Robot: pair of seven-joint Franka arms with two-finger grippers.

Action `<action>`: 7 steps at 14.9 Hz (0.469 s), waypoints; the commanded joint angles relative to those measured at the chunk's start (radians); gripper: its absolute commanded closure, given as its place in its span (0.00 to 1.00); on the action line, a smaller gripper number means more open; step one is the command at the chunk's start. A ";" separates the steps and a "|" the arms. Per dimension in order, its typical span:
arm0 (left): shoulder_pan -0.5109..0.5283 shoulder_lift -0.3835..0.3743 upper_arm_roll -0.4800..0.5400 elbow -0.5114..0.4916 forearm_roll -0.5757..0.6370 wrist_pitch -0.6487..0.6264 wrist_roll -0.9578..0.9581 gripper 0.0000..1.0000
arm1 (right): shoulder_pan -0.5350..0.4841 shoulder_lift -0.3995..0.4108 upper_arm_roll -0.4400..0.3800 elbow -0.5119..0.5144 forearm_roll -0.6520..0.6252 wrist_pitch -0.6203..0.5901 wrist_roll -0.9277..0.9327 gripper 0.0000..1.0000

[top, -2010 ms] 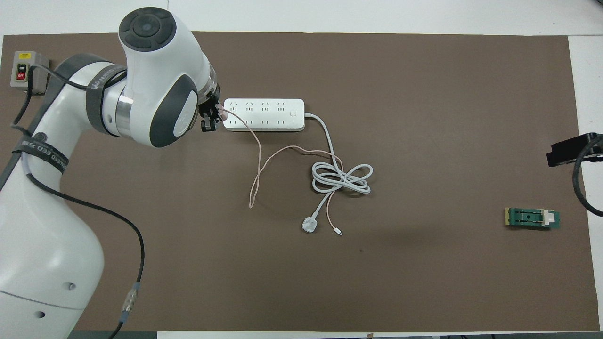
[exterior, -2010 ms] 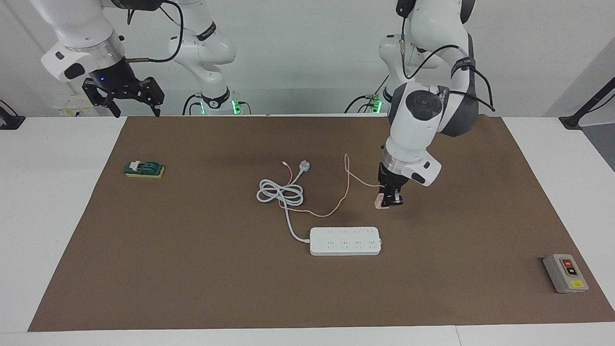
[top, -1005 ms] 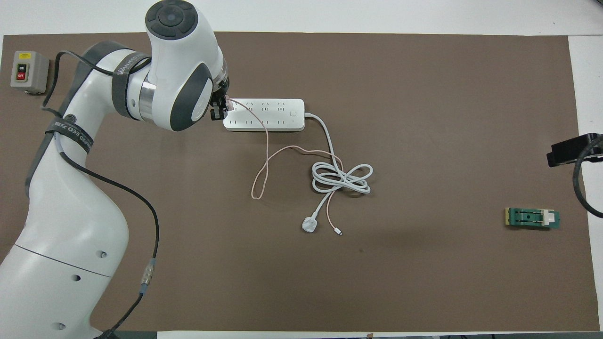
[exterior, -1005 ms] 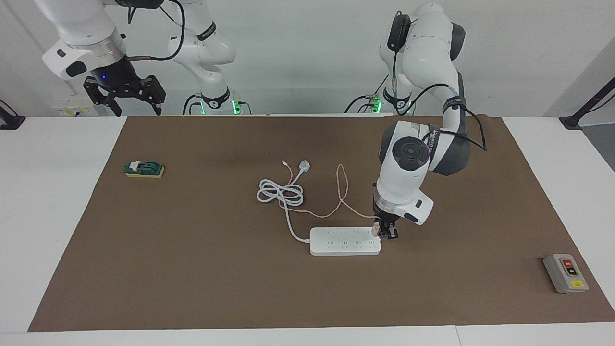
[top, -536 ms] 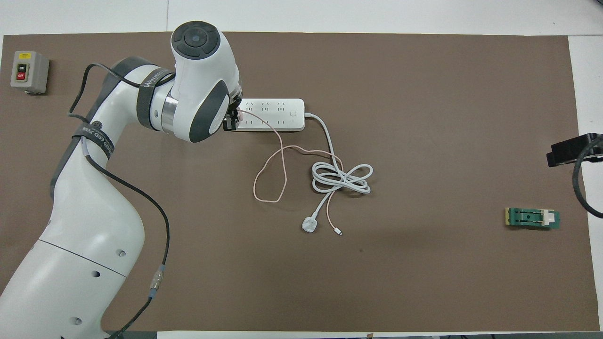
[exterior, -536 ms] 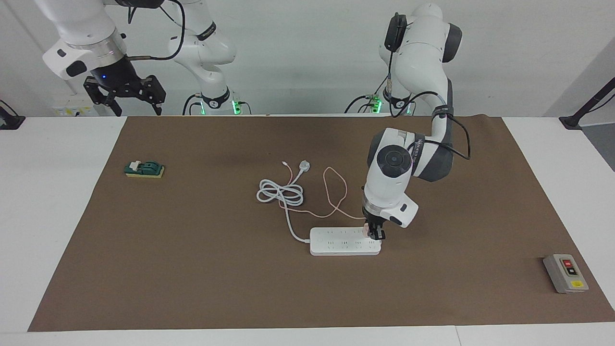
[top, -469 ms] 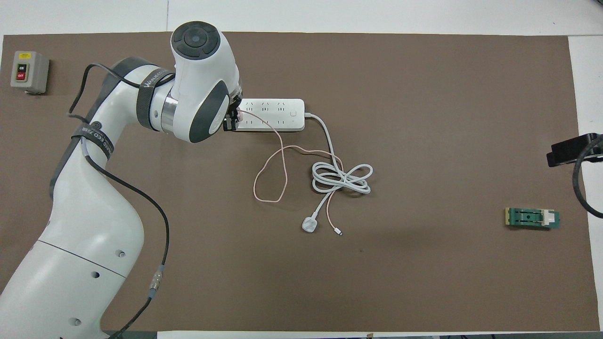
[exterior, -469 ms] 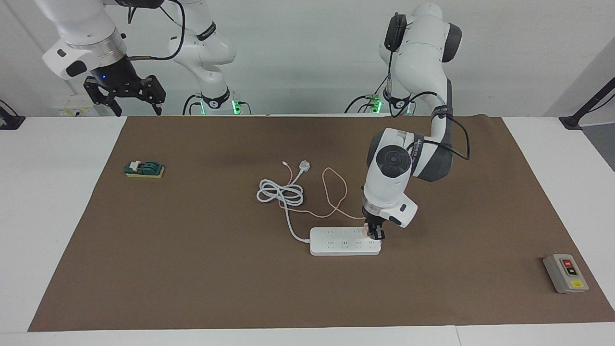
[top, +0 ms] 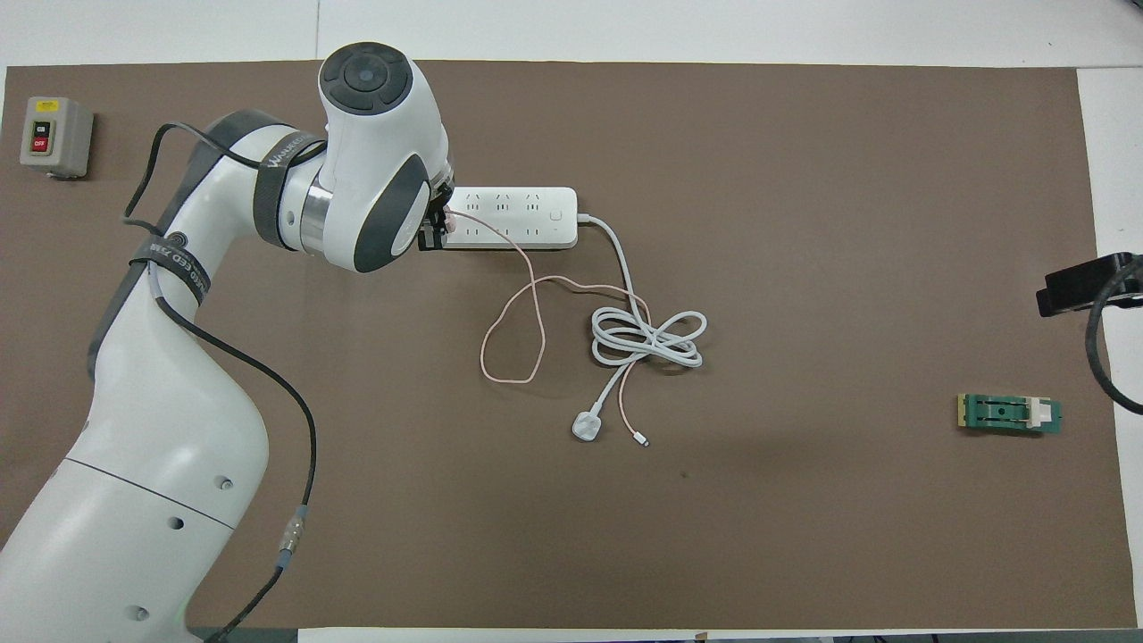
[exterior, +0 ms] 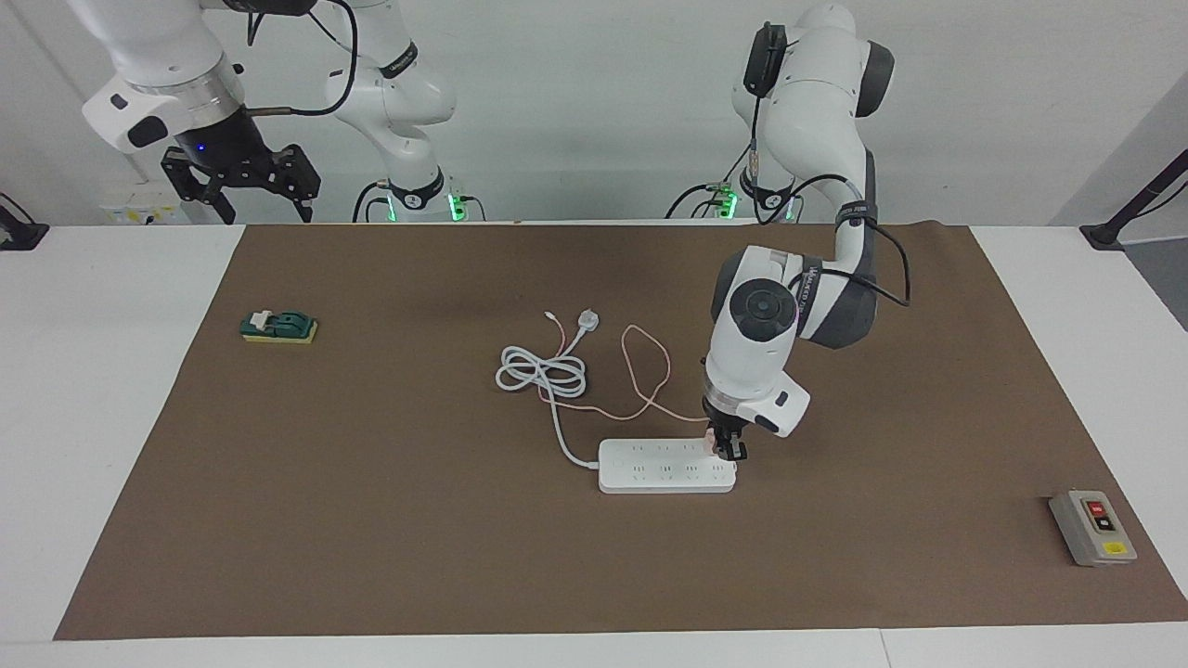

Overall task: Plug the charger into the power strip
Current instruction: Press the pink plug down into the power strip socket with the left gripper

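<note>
Where brown mat (exterior: 371, 520) ends, white table (exterior: 93, 417); pale wall (exterior: 603, 111).

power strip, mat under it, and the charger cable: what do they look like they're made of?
Power strip: likely moulded plastic, smooth white shell with rounded corners.
Mat: matte brown sheet, possibly paper or felt; no glare, flat edges.
Charger cable: thin pink flexible lead, probably rubbery plastic jacket; it lies in loose loops.
Left gripper holds the charger at the strip's end socket.
</note>
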 commanded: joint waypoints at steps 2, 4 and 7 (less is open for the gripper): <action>0.007 -0.046 0.001 -0.077 0.019 0.026 0.031 1.00 | -0.011 -0.020 0.010 -0.026 0.000 0.015 0.013 0.00; 0.007 -0.050 0.000 -0.091 0.019 0.026 0.053 1.00 | -0.011 -0.020 0.010 -0.026 0.000 0.017 0.011 0.00; 0.005 -0.050 -0.002 -0.092 0.017 0.028 0.076 1.00 | -0.011 -0.022 0.010 -0.026 0.000 0.015 0.013 0.00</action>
